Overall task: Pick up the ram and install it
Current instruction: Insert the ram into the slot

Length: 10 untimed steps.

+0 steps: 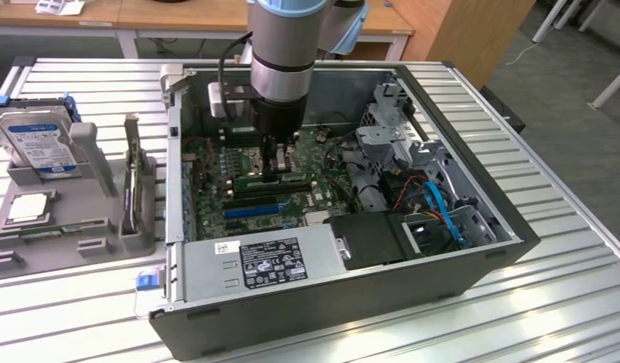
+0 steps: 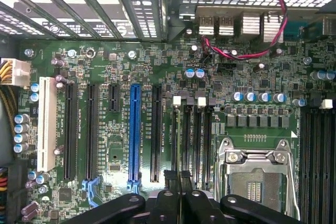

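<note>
My gripper [image 1: 280, 171] reaches straight down into the open computer case [image 1: 491, 249], low over the green motherboard [image 2: 121, 145]. Its black fingers [image 2: 168, 198] are shut on the ram [image 2: 179, 140], which the wrist view shows edge-on as a thin green line. The ram stands upright and runs along one of the black memory slots [image 2: 185, 135] beside the empty processor socket [image 2: 254, 177]. Whether it is pressed fully into the slot I cannot tell. White slot latches [image 2: 177, 100] sit at the slot ends.
On the exterior view's left a grey fixture [image 1: 88, 234] holds a hard drive with a blue label [image 1: 38, 144] and a small square silver chip [image 1: 28, 206]. Inside the case are the power supply [image 1: 265, 261], drive cages with blue cables [image 1: 441, 212], and red wires [image 2: 273, 30].
</note>
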{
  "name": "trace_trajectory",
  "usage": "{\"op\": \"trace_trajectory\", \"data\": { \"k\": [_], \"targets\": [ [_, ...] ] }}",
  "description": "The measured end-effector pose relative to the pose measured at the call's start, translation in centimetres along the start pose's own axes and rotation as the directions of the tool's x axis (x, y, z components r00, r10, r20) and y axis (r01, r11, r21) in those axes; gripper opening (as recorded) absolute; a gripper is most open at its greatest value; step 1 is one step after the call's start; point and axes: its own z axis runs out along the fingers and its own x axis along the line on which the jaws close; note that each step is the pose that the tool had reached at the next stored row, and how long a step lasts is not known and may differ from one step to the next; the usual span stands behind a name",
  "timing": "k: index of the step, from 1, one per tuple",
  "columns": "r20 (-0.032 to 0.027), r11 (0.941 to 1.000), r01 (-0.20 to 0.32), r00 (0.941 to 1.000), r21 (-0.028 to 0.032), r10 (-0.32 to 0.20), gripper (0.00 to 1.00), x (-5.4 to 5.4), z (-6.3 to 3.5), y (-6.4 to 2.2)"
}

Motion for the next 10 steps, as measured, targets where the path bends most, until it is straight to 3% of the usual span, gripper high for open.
{"op": "trace_trajectory", "data": {
  "k": [10],
  "targets": [
    [0.0003, 0.9998, -0.018, 0.9998, -0.0001, 0.018, 0.12, 0.00, 0.03, 0.00]
  ]
}}
